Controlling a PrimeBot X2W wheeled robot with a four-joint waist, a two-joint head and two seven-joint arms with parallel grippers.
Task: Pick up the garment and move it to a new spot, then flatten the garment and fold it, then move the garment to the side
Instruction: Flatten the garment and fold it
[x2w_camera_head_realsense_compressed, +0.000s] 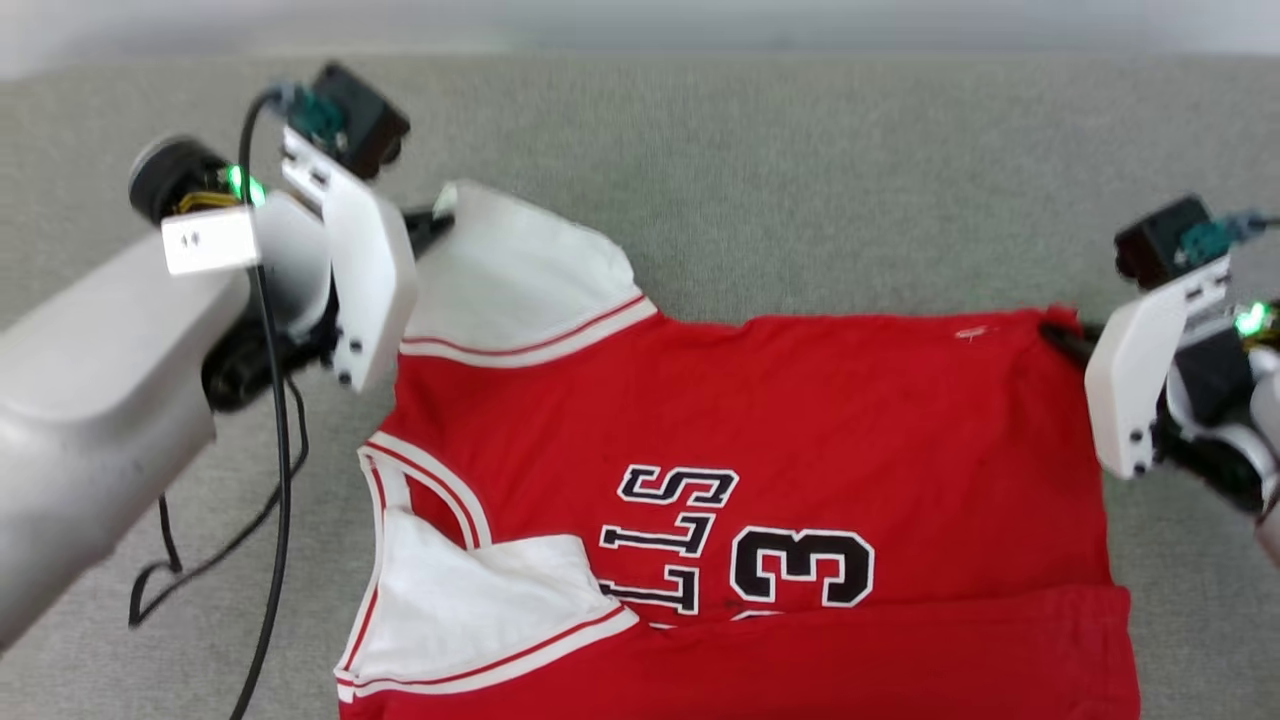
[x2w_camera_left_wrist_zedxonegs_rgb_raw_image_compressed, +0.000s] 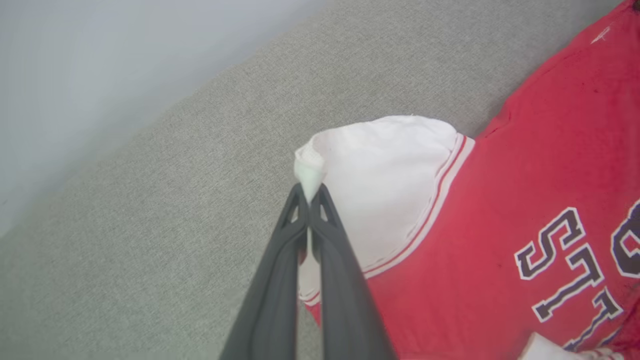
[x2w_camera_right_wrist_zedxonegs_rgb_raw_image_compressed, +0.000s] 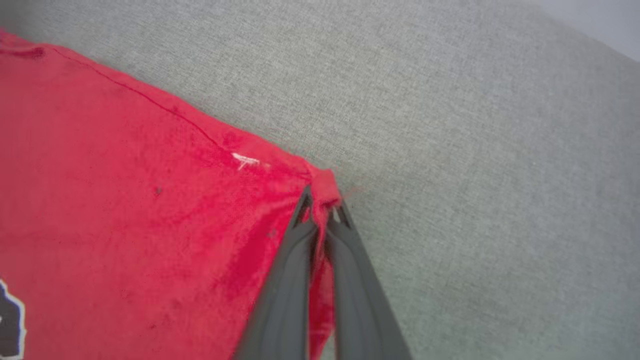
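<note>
Red and soft, the shirt (x2w_camera_head_realsense_compressed: 800, 420) lies spread face-up on the grey fabric worktop (x2w_camera_head_realsense_compressed: 800, 150). One white sleeve (x2w_camera_head_realsense_compressed: 520, 280) reaches toward the far left, and the printed front sits nearer the robot. The left gripper (x2w_camera_left_wrist_zedxonegs_rgb_raw_image_compressed: 310, 192) has its fingers closed on the tip of that sleeve. The right gripper (x2w_camera_right_wrist_zedxonegs_rgb_raw_image_compressed: 322, 200) is pinched tight on the far right hem corner (x2w_camera_right_wrist_zedxonegs_rgb_raw_image_compressed: 327, 187). The cloth looks light and limp, so it will probably sag and wrinkle between holds rather than keep its shape. Corners and stitched edges, as gripped now, seem the surest places to hold; a thin pinch of one layer could slip.
</note>
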